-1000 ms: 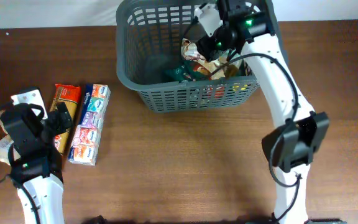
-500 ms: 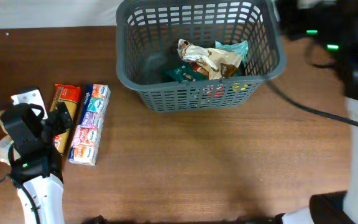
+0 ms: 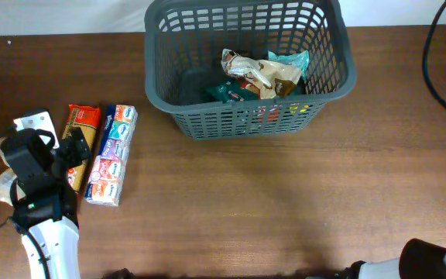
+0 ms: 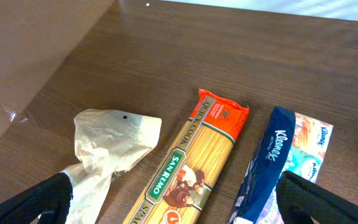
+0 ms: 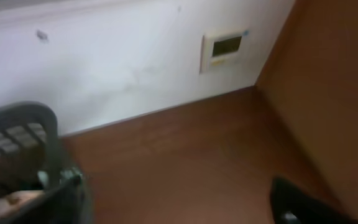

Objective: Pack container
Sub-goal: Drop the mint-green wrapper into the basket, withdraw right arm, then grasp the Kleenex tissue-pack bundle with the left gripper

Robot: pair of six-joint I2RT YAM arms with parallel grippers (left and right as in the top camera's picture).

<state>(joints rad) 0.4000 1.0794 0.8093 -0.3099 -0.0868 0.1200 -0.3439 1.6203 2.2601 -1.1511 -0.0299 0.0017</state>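
The container (image 3: 246, 116), a large dark grey lattice basket, stands at the back centre and holds several food packets (image 3: 260, 74). Its corner shows blurred at the left of the right wrist view (image 5: 17, 124). My left gripper (image 4: 182, 204) is open wide and well above a San Remo spaghetti packet (image 4: 194, 165); it also shows in the overhead view (image 3: 70, 159), over the same packet (image 3: 82, 128). My right gripper (image 5: 179, 208) is open and empty, over bare table to the right of the basket. It is out of the overhead view.
A blue Kleenex tissue pack (image 4: 278, 158) lies right of the spaghetti, also seen from overhead (image 3: 113, 155). A crumpled white paper bag (image 4: 104, 149) lies to its left. A white wall with a small panel (image 5: 224, 48) runs behind the table.
My right arm has swung away from above the basket to the right, out of the overhead view. A light crumpled packet now lies in the basket. The left arm has not moved.
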